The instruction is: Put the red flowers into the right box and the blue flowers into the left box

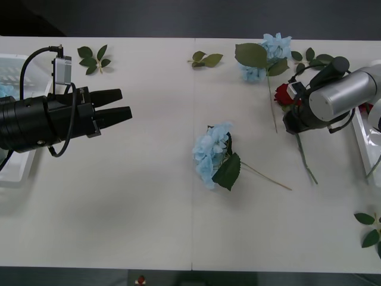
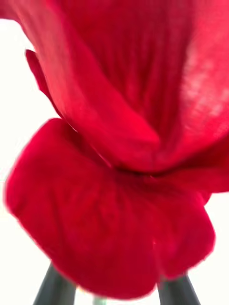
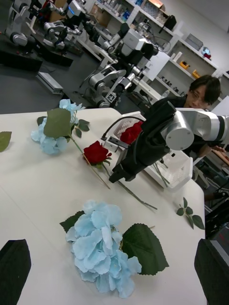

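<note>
**Ana:** While the left gripper (image 1: pixel 122 107) is hovering over the table (image 1: pixel 119 208) with its black fingers wide open and holding nothing, what is sitting beside it?

**Ben:** At the far left edge, the slotted left box (image 1: pixel 15 71) is waiting, partly hidden under the arm. Moving rightward, one blue flower (image 1: pixel 211 156) is lying at the table's centre, just ahead of that gripper, probably its next target.

**Ana:** And further right?

**Ben:** A second blue flower (image 1: pixel 268 53) is resting near the far edge. Beside it, a red rose (image 1: pixel 286 96) is lying on the table, with the right gripper (image 3: pixel 119 175) reaching down over its stem just behind the bloom. I cannot tell whether those fingers are pinching it yet.

**Ana:** Why there?

**Ben:** Likely because the right box (image 1: pixel 364 140) is just beside it, already holding another red flower (image 3: pixel 131 133).
</note>
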